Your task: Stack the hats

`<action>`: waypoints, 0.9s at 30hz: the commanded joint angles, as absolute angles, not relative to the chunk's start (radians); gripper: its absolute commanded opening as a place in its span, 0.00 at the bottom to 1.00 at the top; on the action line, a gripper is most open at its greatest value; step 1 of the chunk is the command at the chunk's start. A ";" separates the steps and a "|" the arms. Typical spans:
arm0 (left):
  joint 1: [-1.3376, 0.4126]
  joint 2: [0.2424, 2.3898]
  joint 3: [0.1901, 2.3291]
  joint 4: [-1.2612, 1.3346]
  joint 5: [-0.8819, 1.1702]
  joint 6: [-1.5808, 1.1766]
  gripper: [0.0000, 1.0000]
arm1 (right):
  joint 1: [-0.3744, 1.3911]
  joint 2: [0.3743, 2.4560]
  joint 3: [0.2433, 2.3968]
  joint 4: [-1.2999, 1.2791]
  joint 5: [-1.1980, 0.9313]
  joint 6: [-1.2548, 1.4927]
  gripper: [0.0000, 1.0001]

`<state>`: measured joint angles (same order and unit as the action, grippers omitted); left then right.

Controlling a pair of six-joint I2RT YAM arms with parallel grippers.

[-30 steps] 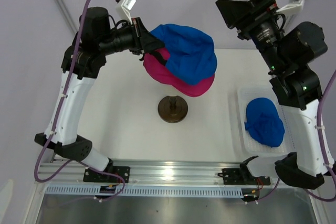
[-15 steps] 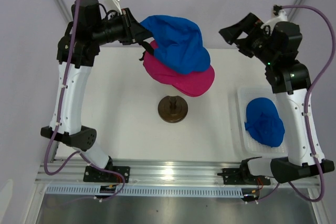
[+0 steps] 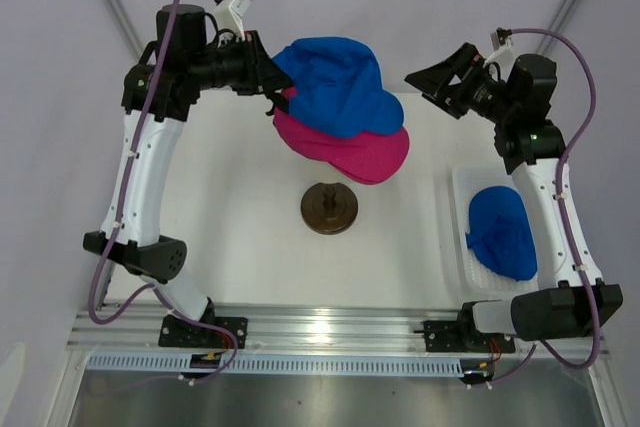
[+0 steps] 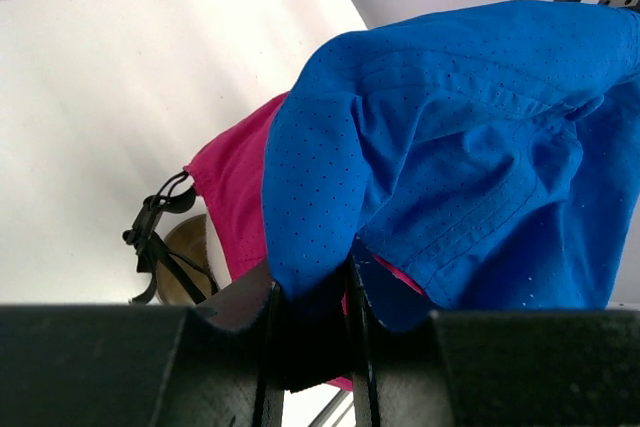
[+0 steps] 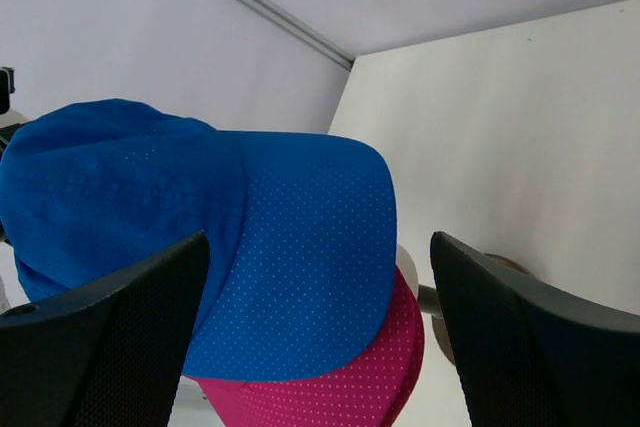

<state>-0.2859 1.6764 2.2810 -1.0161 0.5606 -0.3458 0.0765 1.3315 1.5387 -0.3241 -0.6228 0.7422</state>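
Observation:
A royal blue hat (image 3: pixel 340 82) lies over a magenta-pink hat (image 3: pixel 352 154), both raised above the dark round stand (image 3: pixel 329 208). My left gripper (image 3: pixel 272 79) is shut on the rear edge of that blue hat (image 4: pixel 450 137); in the left wrist view blue fabric is pinched between the jaws (image 4: pixel 310 297), with the pink hat (image 4: pixel 230 197) just beneath. My right gripper (image 3: pixel 432 82) hangs open to the right of the stack, apart from it. In its wrist view the blue brim (image 5: pixel 300 247) and pink brim (image 5: pixel 340 387) sit between the spread fingers (image 5: pixel 110 347). Another blue hat (image 3: pixel 505 232) lies crumpled at the right.
The crumpled hat rests in a clear shallow tray (image 3: pixel 460 252) near the table's right edge. A sliver of the cream mannequin head (image 5: pixel 405 252) shows under the brims. A black strap (image 4: pixel 155 232) dangles from the pink hat's back.
My right arm has swung down, bringing its open gripper level with the hats. The left arm has shifted slightly, and the blue hat sits a bit further left over the pink one.

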 commanded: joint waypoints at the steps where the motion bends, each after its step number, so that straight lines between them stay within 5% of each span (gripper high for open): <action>1: -0.281 1.654 2.263 -1.012 0.560 -0.318 0.01 | 0.084 1.347 1.514 -0.198 -0.703 0.795 0.94; 27: -0.281 1.606 2.154 -0.931 0.551 -0.333 0.01 | 0.160 1.356 1.433 -0.254 -0.696 0.894 0.74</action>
